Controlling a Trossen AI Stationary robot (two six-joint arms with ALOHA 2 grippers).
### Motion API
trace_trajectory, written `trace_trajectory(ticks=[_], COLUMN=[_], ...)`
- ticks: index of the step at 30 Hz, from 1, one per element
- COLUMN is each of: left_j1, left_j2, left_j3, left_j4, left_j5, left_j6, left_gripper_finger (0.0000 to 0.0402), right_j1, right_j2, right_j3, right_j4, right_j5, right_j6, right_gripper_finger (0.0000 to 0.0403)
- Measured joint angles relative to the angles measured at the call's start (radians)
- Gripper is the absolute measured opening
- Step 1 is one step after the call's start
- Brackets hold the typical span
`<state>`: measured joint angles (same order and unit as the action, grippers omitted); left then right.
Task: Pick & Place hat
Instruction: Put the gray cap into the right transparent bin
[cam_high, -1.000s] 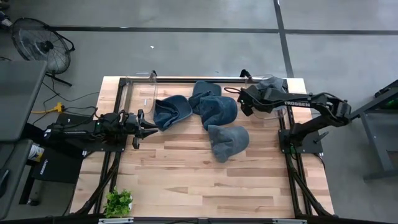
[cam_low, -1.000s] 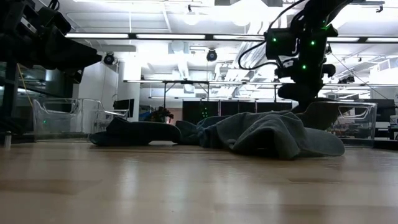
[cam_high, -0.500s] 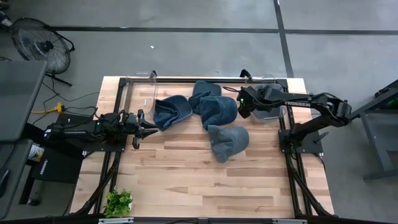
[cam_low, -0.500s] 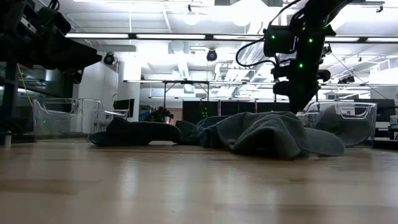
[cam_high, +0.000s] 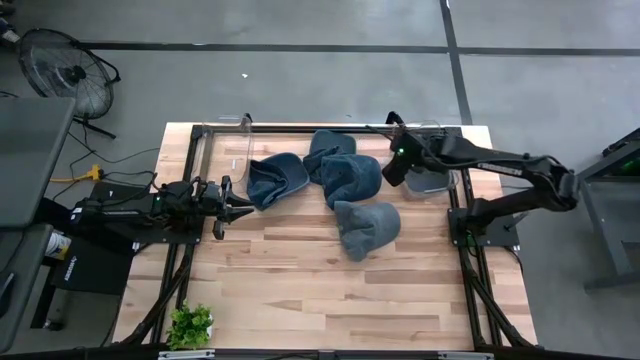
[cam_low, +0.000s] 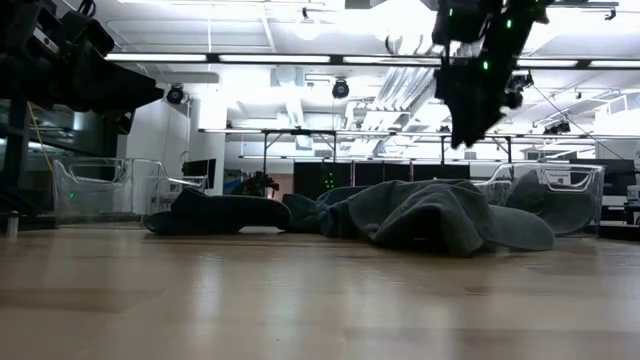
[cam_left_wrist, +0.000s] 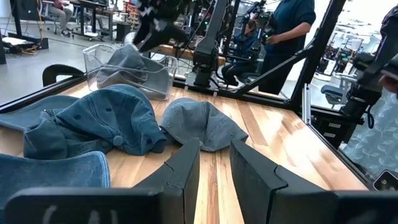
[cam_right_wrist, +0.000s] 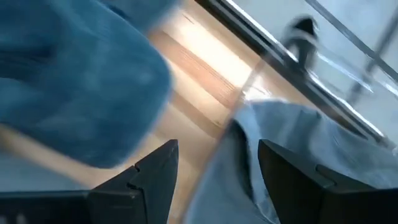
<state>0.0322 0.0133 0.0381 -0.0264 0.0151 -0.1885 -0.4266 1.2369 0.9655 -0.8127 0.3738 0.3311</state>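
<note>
Several blue hats lie in a loose heap on the wooden table: one at the left (cam_high: 277, 178), one at the far side (cam_high: 329, 145), one in the middle (cam_high: 353, 178) and one nearer (cam_high: 366, 228). A grey hat (cam_high: 430, 178) lies inside the clear bin (cam_high: 452, 128) at the far right. My right gripper (cam_high: 390, 172) hangs open above the table between that bin and the heap, holding nothing; in its wrist view (cam_right_wrist: 217, 158) a blue hat (cam_right_wrist: 74, 81) and the grey hat (cam_right_wrist: 280, 137) lie below. My left gripper (cam_high: 243, 207) waits at the left, its fingers (cam_left_wrist: 186, 165) slightly apart.
A second clear bin (cam_high: 222, 135) stands at the far left corner. A small green plant (cam_high: 190, 325) sits at the near left edge. The near half of the table is bare wood. People and workbenches show in the room beyond the table.
The grey hat that hung from my right gripper over the right bin has dropped into that bin. My right gripper has let go of it, risen, and moved slightly toward the heap of blue hats.
</note>
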Motion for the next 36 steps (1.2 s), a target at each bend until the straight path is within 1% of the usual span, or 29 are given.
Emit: trace_trajectory(ticks=[3, 5, 7, 10, 13, 15, 19, 22, 26, 29, 34, 36], left_j1=[0.0, 0.0, 0.0, 0.0, 0.0, 0.0, 0.0, 0.0, 0.0, 0.0, 0.0, 0.0], left_j2=[0.0, 0.0, 0.0, 0.0, 0.0, 0.0, 0.0, 0.0, 0.0, 0.0, 0.0, 0.0], left_j3=[0.0, 0.0, 0.0, 0.0, 0.0, 0.0, 0.0, 0.0, 0.0, 0.0, 0.0, 0.0], left_j4=[0.0, 0.0, 0.0, 0.0, 0.0, 0.0, 0.0, 0.0, 0.0, 0.0, 0.0, 0.0], left_j5=[0.0, 0.0, 0.0, 0.0, 0.0, 0.0, 0.0, 0.0, 0.0, 0.0, 0.0, 0.0], left_j6=[0.0, 0.0, 0.0, 0.0, 0.0, 0.0, 0.0, 0.0, 0.0, 0.0, 0.0, 0.0], left_gripper_finger=[0.0087, 0.0087, 0.0087, 0.0087, 0.0087, 0.0087, 0.0087, 0.0087, 0.0087, 0.0087, 0.0087, 0.0087], right_j1=[0.031, 0.054, 0.076, 0.099, 0.108, 0.119, 0.165, 0.205, 0.26, 0.301, 0.392, 0.427], right_j2=[-0.021, -0.028, -0.03, -0.03, -0.03, -0.03, -0.03, -0.043, -0.095, -0.164, -0.306, -0.35], right_j3=[0.043, 0.064, 0.078, 0.085, 0.085, 0.085, 0.081, 0.045, -0.048, -0.141, -0.338, -0.404], right_j4=[-0.009, -0.017, -0.019, -0.018, -0.029, -0.05, -0.089, -0.087, -0.083, -0.033, 0.159, 0.218], right_j5=[-0.073, -0.145, -0.238, -0.418, -0.595, -0.684, -0.802, -0.853, -0.854, -0.835, -0.807, -0.772], right_j6=[-0.034, -0.063, -0.082, -0.096, -0.075, -0.05, -0.044, -0.042, 0.042, 0.171, 0.462, 0.572], right_gripper_finger=[0.0216, 0.0216, 0.0216, 0.0216, 0.0216, 0.0216, 0.0216, 0.0216, 0.0216, 0.0216, 0.0216, 0.0216])
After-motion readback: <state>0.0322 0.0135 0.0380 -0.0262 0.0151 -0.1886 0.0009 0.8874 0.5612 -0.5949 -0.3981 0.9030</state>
